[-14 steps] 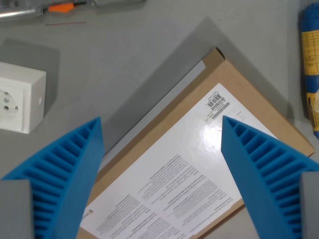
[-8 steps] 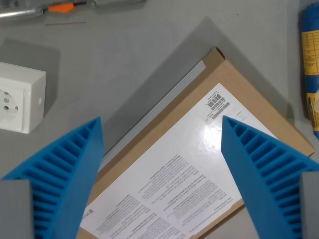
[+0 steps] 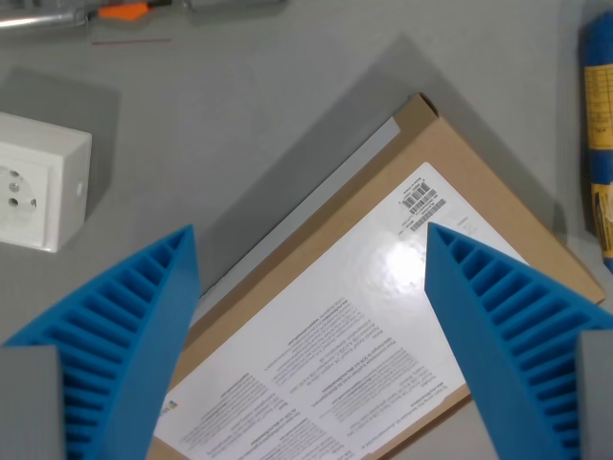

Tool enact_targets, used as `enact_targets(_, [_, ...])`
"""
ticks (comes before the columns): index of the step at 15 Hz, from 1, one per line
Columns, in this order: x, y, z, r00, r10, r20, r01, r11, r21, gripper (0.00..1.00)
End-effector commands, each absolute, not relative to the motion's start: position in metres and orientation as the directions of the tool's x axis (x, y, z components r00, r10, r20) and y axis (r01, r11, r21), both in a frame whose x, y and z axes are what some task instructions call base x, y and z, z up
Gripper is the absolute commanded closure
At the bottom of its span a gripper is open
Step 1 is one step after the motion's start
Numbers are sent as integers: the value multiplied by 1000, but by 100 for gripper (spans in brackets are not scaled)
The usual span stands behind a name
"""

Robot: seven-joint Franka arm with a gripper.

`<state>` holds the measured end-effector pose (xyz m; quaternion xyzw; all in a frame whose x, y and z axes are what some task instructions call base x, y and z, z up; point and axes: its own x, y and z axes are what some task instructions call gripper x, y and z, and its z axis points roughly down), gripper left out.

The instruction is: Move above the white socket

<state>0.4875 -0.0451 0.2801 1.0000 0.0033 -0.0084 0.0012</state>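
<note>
The white socket (image 3: 40, 182) is a square box on the grey table at the wrist view's left edge, partly cut off, with its plug holes facing up. My gripper (image 3: 311, 251) hangs open over a brown cardboard box (image 3: 326, 335), well to the right of the socket. Its two blue ribbed fingers (image 3: 124, 335) frame the lower corners of the view with nothing between them. The box carries a white printed label with a barcode.
A metal tool with an orange part (image 3: 120, 12) lies along the top left edge. A blue and yellow package (image 3: 599, 125) runs down the right edge. Bare grey table (image 3: 249, 105) lies between socket and box.
The whole scene has slipped a few pixels right and turned a little clockwise, so the camera has moved slightly. Nothing on the table moved and the fingers keep the same spread.
</note>
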Motion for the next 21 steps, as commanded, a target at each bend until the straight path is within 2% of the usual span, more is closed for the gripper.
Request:
enact_targets(1, [485,-41,277,991,135,7,135,-991,-7,0])
enact_targets(6, [482,-31,269,964,262,42,262,-965,-11,0])
enact_targets(11, [477,-16,258,906,416,80,417,-909,-6,0])
enact_targets(21, [468,19,236,720,685,105,689,-725,10,0])
